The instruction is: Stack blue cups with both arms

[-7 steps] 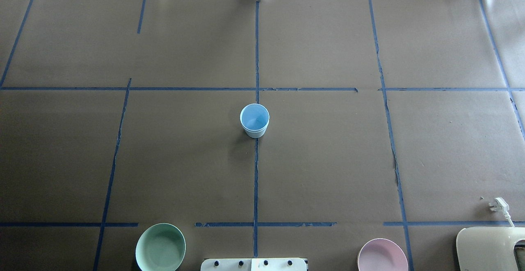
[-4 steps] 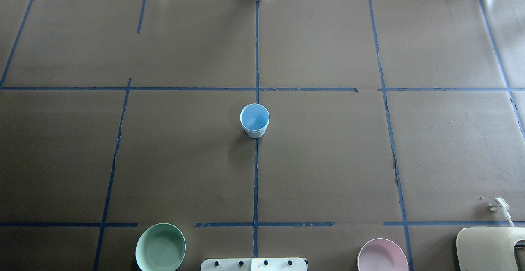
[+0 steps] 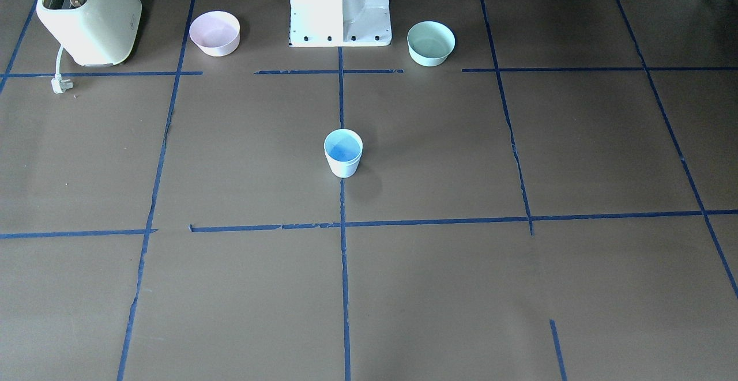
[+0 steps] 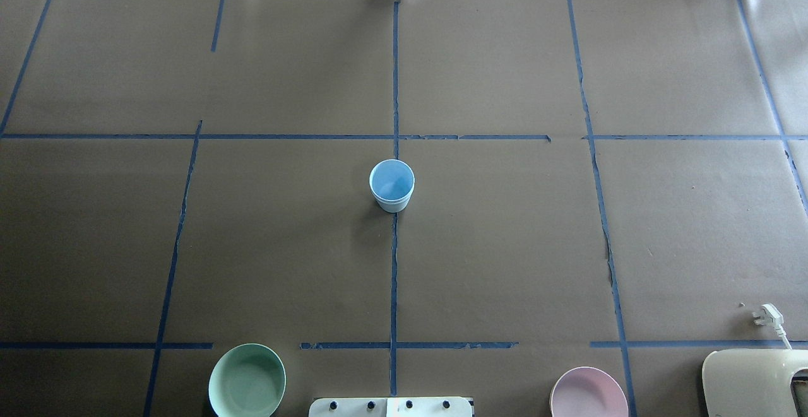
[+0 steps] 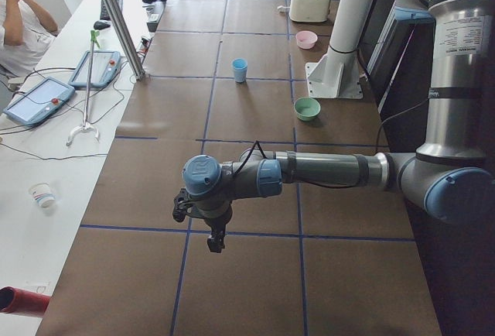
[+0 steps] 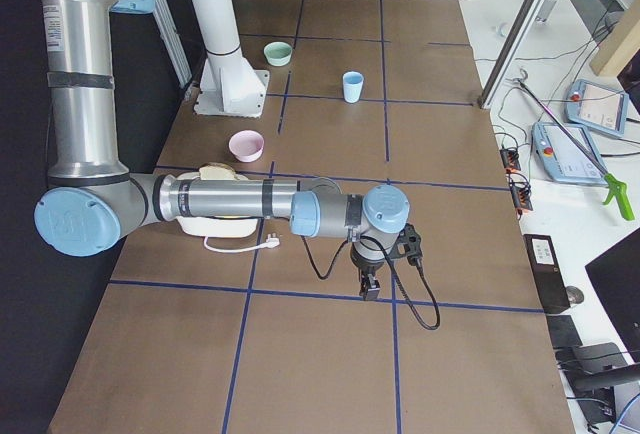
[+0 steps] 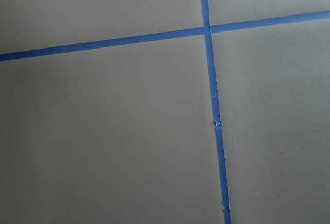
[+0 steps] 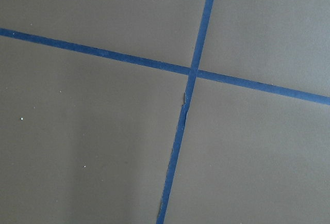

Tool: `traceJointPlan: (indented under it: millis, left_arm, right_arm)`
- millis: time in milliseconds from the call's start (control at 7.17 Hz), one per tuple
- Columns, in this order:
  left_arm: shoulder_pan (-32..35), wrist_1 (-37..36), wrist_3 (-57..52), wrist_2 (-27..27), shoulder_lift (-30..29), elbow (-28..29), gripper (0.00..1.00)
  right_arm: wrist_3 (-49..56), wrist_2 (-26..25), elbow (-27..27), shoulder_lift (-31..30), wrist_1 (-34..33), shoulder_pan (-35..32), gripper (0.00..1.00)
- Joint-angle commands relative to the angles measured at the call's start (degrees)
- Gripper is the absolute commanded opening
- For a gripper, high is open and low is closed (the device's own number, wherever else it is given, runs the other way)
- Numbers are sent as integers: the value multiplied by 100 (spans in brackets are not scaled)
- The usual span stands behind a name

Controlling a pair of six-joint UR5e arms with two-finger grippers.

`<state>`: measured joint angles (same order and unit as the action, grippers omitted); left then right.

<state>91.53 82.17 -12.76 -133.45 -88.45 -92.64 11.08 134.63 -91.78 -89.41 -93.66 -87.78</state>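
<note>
The left fingers point(image 5: 216, 241) point down over the brown-papered desk point(image 5: 255, 289) near a tape crossing. They show only in a side view, small and dark, so I cannot tell whether they are spread or closed. The same goes for the right fingers point(image 6: 369, 291), a small black shape under the wrist. Neither pair appears in its own wrist view: each shows only crossing blue tape lines point(image 7: 209, 30) on bare paper. Behind the fingers, the left arm point(image 5: 325, 169) and the right arm point(image 6: 220, 197) stretch level over the desk's ends.

The blue cups point(image 4: 392, 185) stand upright at the desk's centre, on the middle tape line, well apart from both arms. Only one tumbler outline is plain (a faint ridge low on the wall may be a second rim, but it is too small to be sure).

In the overhead view the mint-green bowl point(image 4: 247, 381) lies at about 7 o'clock of the cups. The pink bowl point(image 4: 588, 395) lies between 4 and 5 o'clock, and both bowls are clipped by the bottom edge. A cream toaster point(image 4: 754, 382) at 4 o'clock is cut off at the corner, with its white plug point(image 4: 765, 315) lying just beside it. In the right side view the arm hides most of the toaster. The white pedestal point(image 3: 340, 6) is cropped at the top of the front-facing view.
</note>
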Motion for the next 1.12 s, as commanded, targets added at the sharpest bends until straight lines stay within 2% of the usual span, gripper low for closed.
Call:
traceJointPlan:
  millis: [0, 977]
  left_arm:
    - [-4, 18, -33, -5, 30, -33, 100]
    - [-4, 194, -16, 65, 39, -149, 100]
  right_arm:
    - [-9, 1, 28, 20, 6, 6, 100]
    - [-18, 54, -59, -6, -3, 6, 100]
